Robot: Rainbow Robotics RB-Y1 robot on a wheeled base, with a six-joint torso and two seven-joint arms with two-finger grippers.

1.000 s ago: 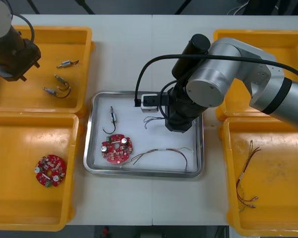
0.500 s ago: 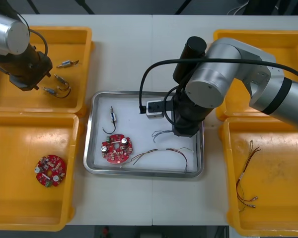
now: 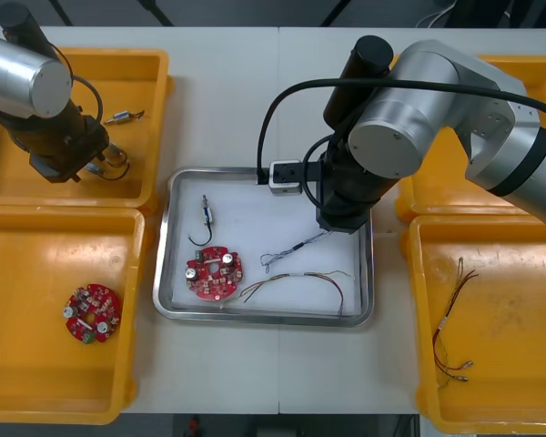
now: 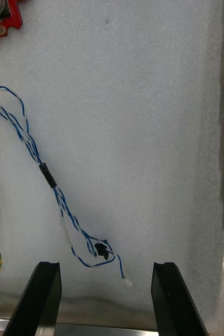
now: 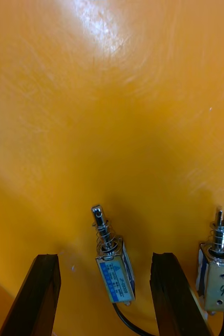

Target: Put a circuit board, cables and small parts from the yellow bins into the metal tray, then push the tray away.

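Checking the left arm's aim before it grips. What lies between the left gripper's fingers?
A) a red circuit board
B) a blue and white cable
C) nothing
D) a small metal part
D: in the left wrist view a small metal part lies on the floor of the yellow bin, between the open fingers of the left gripper, touching neither.

A light, off-white table (image 3: 255,100) spans nearly the whole front view, its matte top evenly lit, with only soft shadows. A thin seam (image 3: 279,91) runs straight down from the upper middle, splitting the top into two panels. Beyond the table, a dark strip (image 3: 237,11) lines the top edge of the frame. A narrower dark band (image 3: 346,426) lines the bottom edge.
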